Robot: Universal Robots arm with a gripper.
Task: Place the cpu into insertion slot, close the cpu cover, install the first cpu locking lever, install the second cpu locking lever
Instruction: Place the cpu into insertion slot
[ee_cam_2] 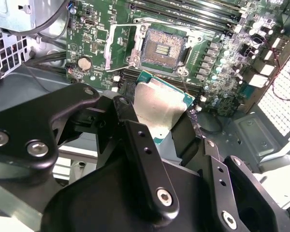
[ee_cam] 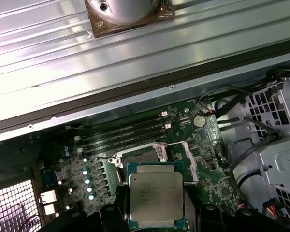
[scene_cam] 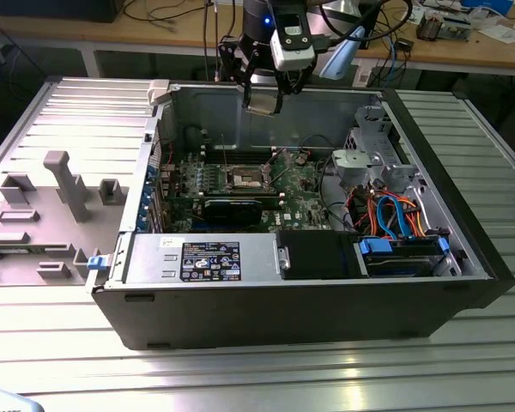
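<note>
Exterior view: the black gripper (scene_cam: 264,96) hangs high above the insertion slot (scene_cam: 245,178), a silver-rimmed square socket on the green circuit board (scene_cam: 300,184) inside the open black computer case (scene_cam: 326,300). The second wrist view gets closer: the jaws are pinching the cpu (ee_cam_2: 159,106), a flat square chip with a dull silver top, by opposite edges, clear above the slot, whose dark pin field lies bare. The thin silver cpu cover (ee_cam_2: 120,44) lies swung open just beside the slot. In the first wrist view, long memory slots (ee_cam: 125,135) run beyond the slot.
</note>
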